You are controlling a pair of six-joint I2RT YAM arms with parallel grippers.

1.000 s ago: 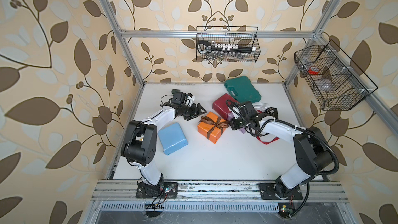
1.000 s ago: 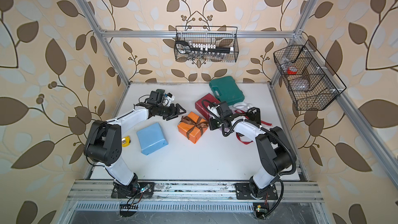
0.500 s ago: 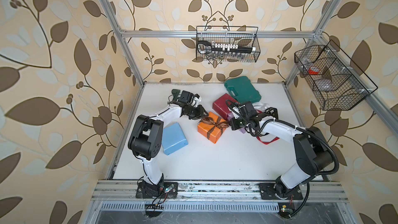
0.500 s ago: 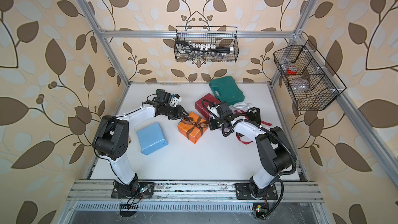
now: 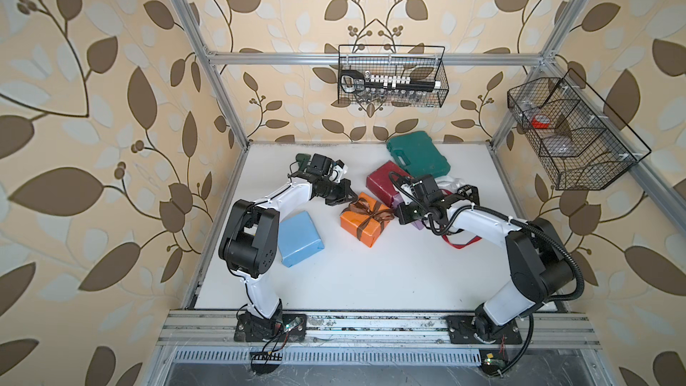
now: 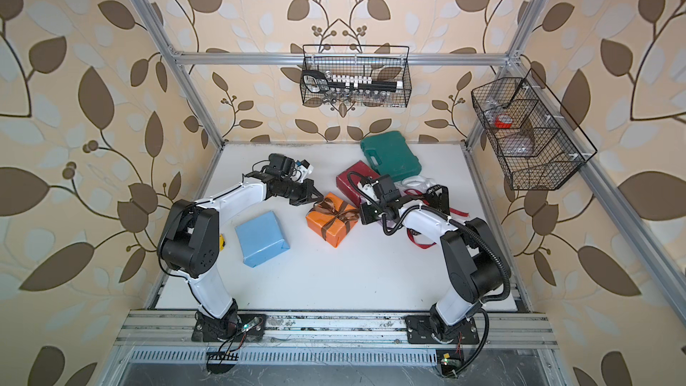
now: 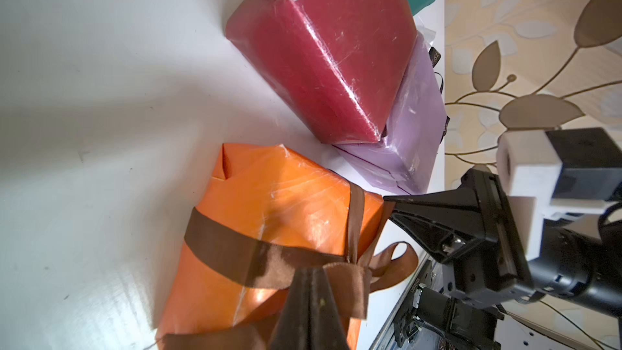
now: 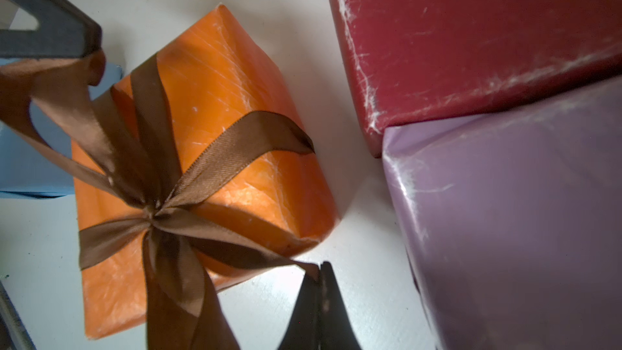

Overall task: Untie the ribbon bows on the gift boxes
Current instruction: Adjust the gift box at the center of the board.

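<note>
Three gift boxes are bare: the light blue box (image 5: 299, 239) beside the left arm, and the dark red box (image 5: 382, 183) and lilac box (image 7: 414, 122), touching each other near the green case (image 5: 419, 157) (a loose red ribbon (image 5: 460, 245) lies below the right arm). The brown bow (image 5: 371, 211) on the orange box (image 5: 365, 224), mid-table between the arms, is still knotted and is judged the last item. The left gripper (image 7: 311, 276) has its fingers pressed together on one bow end, and the right gripper (image 8: 319, 269) pinches the opposite tail; drawing them apart is judged the remaining step.
</note>
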